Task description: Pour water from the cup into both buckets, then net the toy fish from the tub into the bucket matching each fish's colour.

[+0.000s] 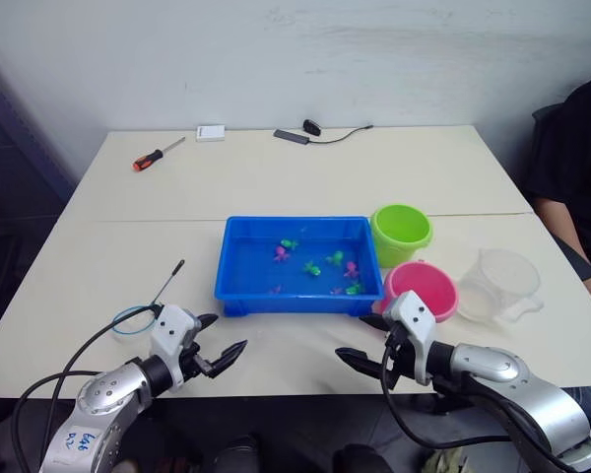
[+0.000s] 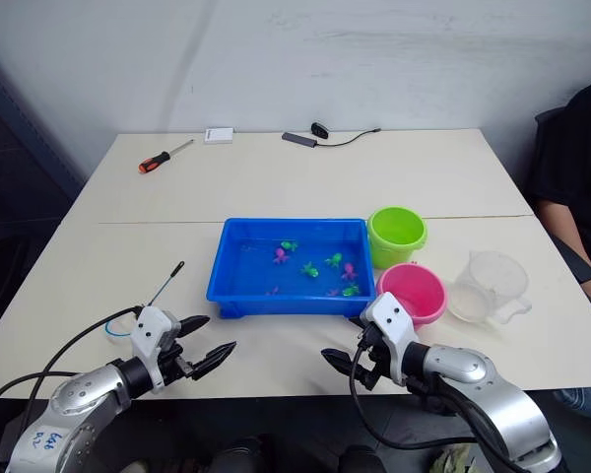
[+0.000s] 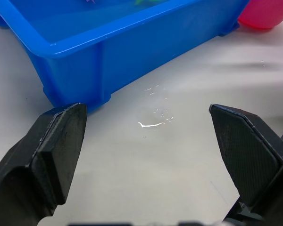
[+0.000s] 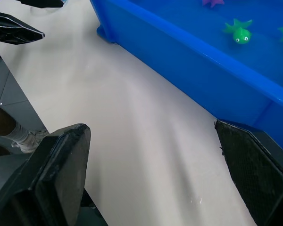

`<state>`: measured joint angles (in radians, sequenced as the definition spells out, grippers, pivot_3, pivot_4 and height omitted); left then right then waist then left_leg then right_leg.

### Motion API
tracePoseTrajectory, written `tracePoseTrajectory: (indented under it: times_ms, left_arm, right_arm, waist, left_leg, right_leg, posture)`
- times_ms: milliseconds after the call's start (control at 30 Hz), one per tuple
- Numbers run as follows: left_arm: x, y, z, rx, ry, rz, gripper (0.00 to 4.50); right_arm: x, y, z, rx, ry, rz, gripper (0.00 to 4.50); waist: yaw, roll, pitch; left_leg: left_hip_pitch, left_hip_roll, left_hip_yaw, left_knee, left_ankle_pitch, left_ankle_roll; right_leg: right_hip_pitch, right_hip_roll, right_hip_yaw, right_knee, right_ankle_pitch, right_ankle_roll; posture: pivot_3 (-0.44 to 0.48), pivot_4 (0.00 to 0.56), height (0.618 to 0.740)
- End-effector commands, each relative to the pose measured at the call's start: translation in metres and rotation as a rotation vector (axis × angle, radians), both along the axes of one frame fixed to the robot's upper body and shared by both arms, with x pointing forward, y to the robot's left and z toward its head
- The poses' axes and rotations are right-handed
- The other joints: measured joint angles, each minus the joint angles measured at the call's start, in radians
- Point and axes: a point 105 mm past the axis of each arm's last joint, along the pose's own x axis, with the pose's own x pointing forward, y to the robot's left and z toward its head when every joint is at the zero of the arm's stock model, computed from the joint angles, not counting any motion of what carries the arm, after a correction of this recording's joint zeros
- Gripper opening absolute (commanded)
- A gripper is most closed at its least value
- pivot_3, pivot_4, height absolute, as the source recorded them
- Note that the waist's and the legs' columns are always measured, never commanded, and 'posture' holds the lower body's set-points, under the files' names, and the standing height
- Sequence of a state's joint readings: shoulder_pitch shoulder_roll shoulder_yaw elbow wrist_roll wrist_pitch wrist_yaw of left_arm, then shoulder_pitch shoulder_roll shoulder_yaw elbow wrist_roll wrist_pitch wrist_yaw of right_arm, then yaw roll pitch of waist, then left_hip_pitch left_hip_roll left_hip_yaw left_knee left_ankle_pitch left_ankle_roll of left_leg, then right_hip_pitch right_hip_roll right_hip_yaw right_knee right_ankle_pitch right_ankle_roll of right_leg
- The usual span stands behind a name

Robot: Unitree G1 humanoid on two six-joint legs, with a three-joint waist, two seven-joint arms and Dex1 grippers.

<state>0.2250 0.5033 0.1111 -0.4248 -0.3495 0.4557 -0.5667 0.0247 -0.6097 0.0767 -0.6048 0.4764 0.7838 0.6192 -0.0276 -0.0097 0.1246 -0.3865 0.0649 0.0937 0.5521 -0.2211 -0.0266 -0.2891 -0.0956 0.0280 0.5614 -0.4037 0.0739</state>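
Two claws hung spread and empty over the near edge of the table (image 1: 108, 266), which read to me as a start pose: my left claw (image 1: 220, 345) sat just short of the blue tub's near left corner, my right claw (image 1: 366, 340) just short of the pink bucket (image 1: 426, 288). The blue tub (image 1: 238, 286) lay mid-table with green and pink toy fish (image 1: 312, 267) scattered in its water, within reach of either arm. The lime green bucket (image 1: 402, 234) stood at the tub's far right corner and the pink one at its near right corner, handy for short transfers. The clear measuring cup (image 1: 499, 286) stood right of the pink bucket, so I judged the right arm should take it first for pouring. The small net (image 1: 148, 307) lay beside my left claw, suiting that arm for the fishing.
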Motion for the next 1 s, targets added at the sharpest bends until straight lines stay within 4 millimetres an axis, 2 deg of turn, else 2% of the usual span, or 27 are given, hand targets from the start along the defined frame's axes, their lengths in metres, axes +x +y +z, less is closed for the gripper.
tracePoseTrajectory:
  times_ms: [33,233,600,767,900,1000]
  left_arm:
    - [-0.002,-0.006,0.013,-0.021,-0.047,-0.036,4.48]
    - [-0.003,-0.006,0.016,-0.037,-0.051,-0.060,4.48]
    - [-0.002,0.001,0.022,0.045,-0.071,-0.127,4.48]
    - [0.007,0.012,0.044,0.055,-0.135,-0.205,4.48]
    - [0.017,0.007,0.072,0.026,-0.245,-0.294,4.48]
    - [0.024,-0.001,0.085,0.017,-0.305,-0.374,4.48]
  right_arm:
    - [-0.003,0.006,0.013,0.048,-0.039,0.043,4.44]
    - [-0.005,0.008,0.015,0.074,-0.030,0.072,4.44]
    - [-0.006,0.009,0.015,0.076,-0.034,0.089,4.44]
    - [-0.006,0.008,0.016,0.078,-0.038,0.097,4.44]
    - [-0.010,0.003,0.024,0.086,-0.033,0.104,4.44]
    - [-0.012,-0.007,0.037,0.098,-0.038,0.089,4.44]
  waist:
    - [0.000,0.000,0.000]
    - [0.000,0.000,0.000]
    - [0.000,0.001,0.000]
    - [0.000,0.001,0.000]
    - [0.002,0.002,0.000]
    - [0.002,0.002,0.000]
  left_leg:
    - [0.000,0.000,0.000,0.000,0.000,0.000]
    - [0.000,0.000,0.000,0.000,0.000,0.000]
    - [0.000,0.000,0.000,0.000,0.000,0.000]
    - [0.000,0.000,0.000,0.000,0.000,0.000]
    - [0.000,0.000,0.001,-0.001,-0.001,0.000]
    - [0.000,-0.001,0.001,-0.001,0.000,0.001]
  right_leg:
    - [0.000,0.000,0.000,0.000,0.000,0.000]
    - [0.000,0.000,0.000,0.000,0.000,0.000]
    - [0.000,0.000,0.000,-0.002,-0.002,-0.003]
    - [0.000,0.000,0.000,-0.002,-0.002,-0.003]
    - [0.000,-0.001,0.000,-0.002,-0.002,-0.003]
    - [0.001,-0.001,0.000,-0.001,0.000,0.000]
  posture:
    - [0.000,0.150,0.733]
    - [0.000,0.150,0.733]
    - [0.000,0.150,0.733]
    - [0.000,0.150,0.733]
    - [0.000,0.150,0.733]
    - [0.000,0.150,0.733]
